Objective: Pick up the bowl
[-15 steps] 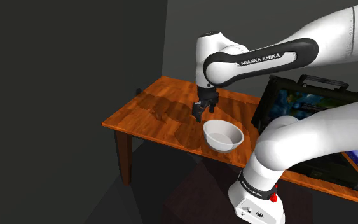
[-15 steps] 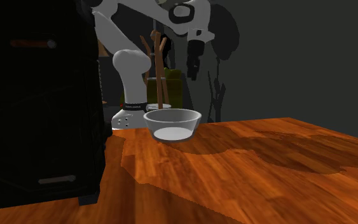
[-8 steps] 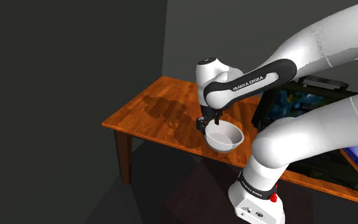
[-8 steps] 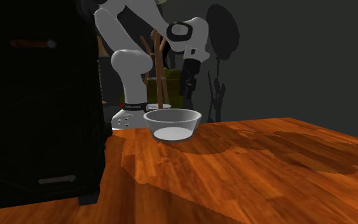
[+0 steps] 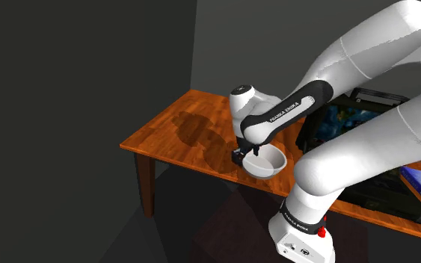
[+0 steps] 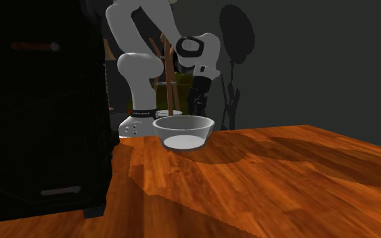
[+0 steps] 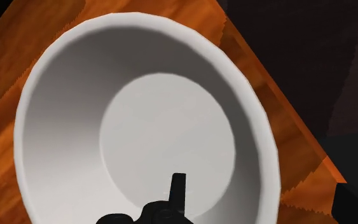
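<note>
**While the white arm lowered, the all-black two-finger gripper (image 5: 244, 155) came down to the rim of the white round bowl (image 5: 268, 161).**

A second earlier the gripper hung well above the brown wooden table (image 5: 171, 134), beside the bowl toward the shoulder view's left; half a second earlier it was just over the rim; at this moment it sat at rim level on that same side. The bowl (image 6: 184, 128) had not shifted and stood upright on the table (image 6: 283, 182), near its edge facing the stand. In the wrist view the fingers stood apart: one finger (image 7: 179, 188) was inside the bowl (image 7: 165, 127) and the other outside, with the wall between them and not yet clasped. By judgement the approach was finished, and closing on the wall and lifting remained.
</note>
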